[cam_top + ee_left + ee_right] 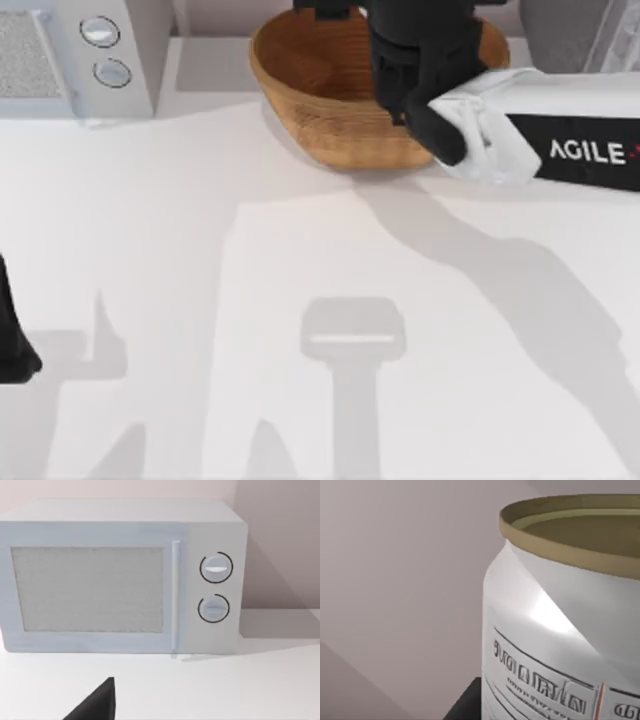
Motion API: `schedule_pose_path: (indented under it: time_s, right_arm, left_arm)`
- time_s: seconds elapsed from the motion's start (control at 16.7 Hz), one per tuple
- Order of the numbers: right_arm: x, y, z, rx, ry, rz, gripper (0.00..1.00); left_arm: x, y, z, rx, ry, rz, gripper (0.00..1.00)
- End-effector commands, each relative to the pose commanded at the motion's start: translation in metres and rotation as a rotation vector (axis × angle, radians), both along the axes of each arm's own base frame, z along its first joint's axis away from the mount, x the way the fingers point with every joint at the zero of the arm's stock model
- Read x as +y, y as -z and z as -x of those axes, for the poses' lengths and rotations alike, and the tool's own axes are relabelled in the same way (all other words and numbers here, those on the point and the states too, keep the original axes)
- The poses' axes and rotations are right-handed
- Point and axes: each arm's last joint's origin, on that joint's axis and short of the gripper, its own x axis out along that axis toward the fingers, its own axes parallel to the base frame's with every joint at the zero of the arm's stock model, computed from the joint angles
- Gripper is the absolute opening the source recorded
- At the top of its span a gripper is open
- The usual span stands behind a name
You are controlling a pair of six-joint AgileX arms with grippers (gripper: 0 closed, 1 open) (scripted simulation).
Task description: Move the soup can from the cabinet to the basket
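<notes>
Soup can [555,630] is seen very close in the right wrist view: white label with dark printed lettering and a thin red line, dull gold rim at the top. A dark edge sits at its base, touching it. From above the can is hidden under the right arm.

Right tool [410,70] is positioned over the basket [310,90], at the far edge of the tabletop [300,300], right of centre. How far its fingers stand apart cannot be told, but the can is gripped.

Basket: tan wooden bowl with ridged rings inside, partly covered by the black wrist and white arm link.

Cabinet [575,35]: grey unit at the far right corner, just behind the right arm.

White microwave [125,575] with two round knobs [216,568] stands at the far left, well apart from the basket.

Left tool [15,345] is parked at the tabletop's left edge; one dark fingertip [97,702] is seen in the left wrist view, spread not discernible.
</notes>
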Motion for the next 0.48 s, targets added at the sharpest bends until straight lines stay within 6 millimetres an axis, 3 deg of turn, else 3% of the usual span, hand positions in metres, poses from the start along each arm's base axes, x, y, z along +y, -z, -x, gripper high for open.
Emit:
schedule_pose_path:
  time_s: [0.3, 0.48]
  right_arm:
    - [-0.002, 0.005, -0.002, 0.011, 0.001, 0.005, 0.00]
    - [0.000, 0.008, -0.013, 0.006, 0.002, 0.003, 0.00]
  left_arm:
    - [0.000, 0.000, 0.000, 0.000, 0.000, 0.000, 1.00]
    - [0.000, 0.000, 0.000, 0.000, 0.000, 0.000, 1.00]
